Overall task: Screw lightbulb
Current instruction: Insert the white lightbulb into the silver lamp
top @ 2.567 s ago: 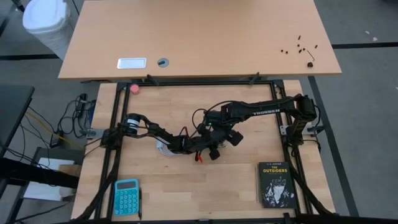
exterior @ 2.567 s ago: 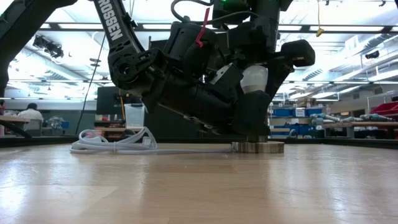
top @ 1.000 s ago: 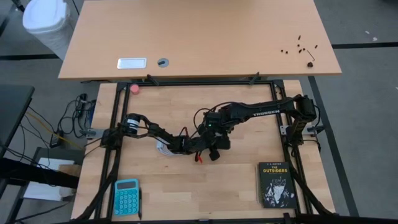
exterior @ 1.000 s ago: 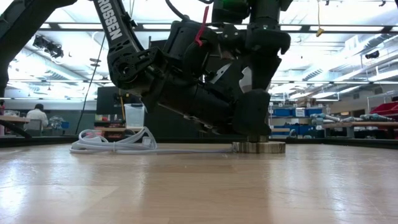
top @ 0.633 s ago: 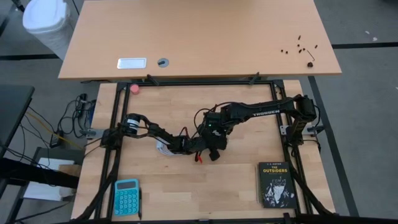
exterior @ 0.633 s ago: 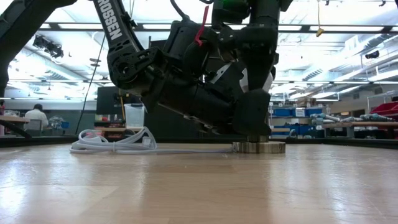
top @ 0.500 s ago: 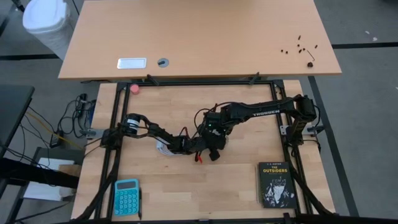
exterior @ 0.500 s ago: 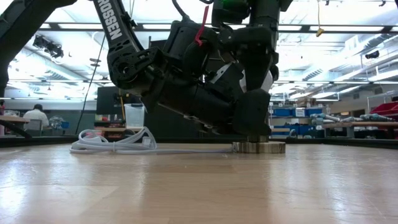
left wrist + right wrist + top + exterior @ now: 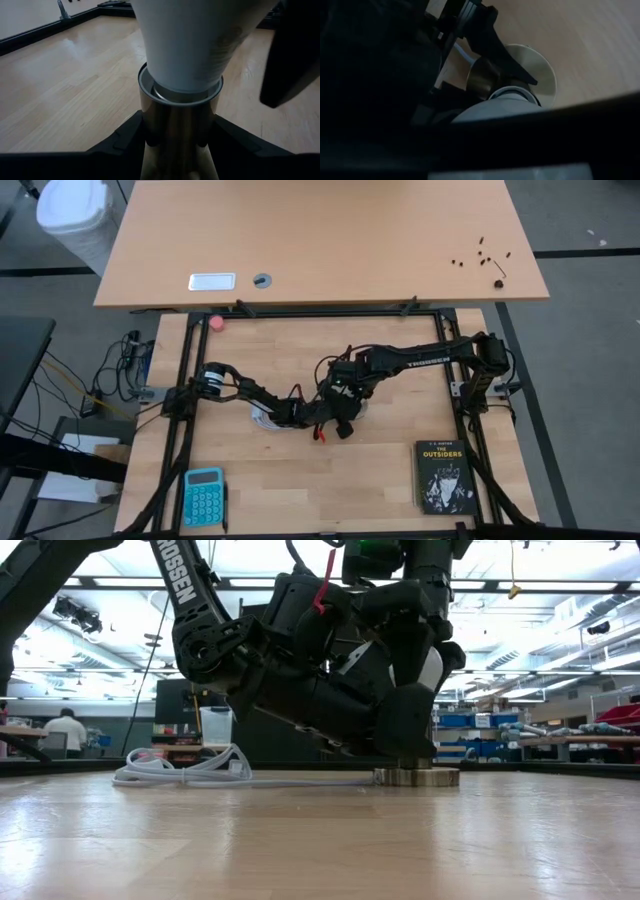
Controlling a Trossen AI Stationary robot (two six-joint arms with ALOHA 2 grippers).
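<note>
Fingers (image 9: 127,137) of the left gripper (image 9: 180,150) were clamped on the brass-coloured socket neck (image 9: 177,120), one dark finger on each side, holding it upright. The lightbulb (image 9: 192,40) stood in that neck with its narrow end down and its globe up, so its long axis was vertical, in line with the socket. The round socket base (image 9: 416,776) lay flat on the table (image 9: 300,840), with a white cord (image 9: 190,770) trailing away from it in loops.

The right gripper (image 9: 425,650) stood directly above the socket, around the bulb's globe, pointing down along the same axis. Whether its fingers pressed on the globe or stood slightly clear of it could not be told; only a small patch of white showed between them in the low view. In the high view both arms met near mid-table, the left arm (image 9: 250,395) reaching in low, the right arm (image 9: 410,360) from above.

Judged from this, the coming move was a turn about the vertical axis by the right gripper, which was the one on the globe, while the left braced the socket.

Legible writing: "TROSSEN" on the right arm's link; "THE OUTSIDERS" on the dark book (image 9: 443,477) at the table's near right. A teal calculator (image 9: 204,496) lay at the near left.
</note>
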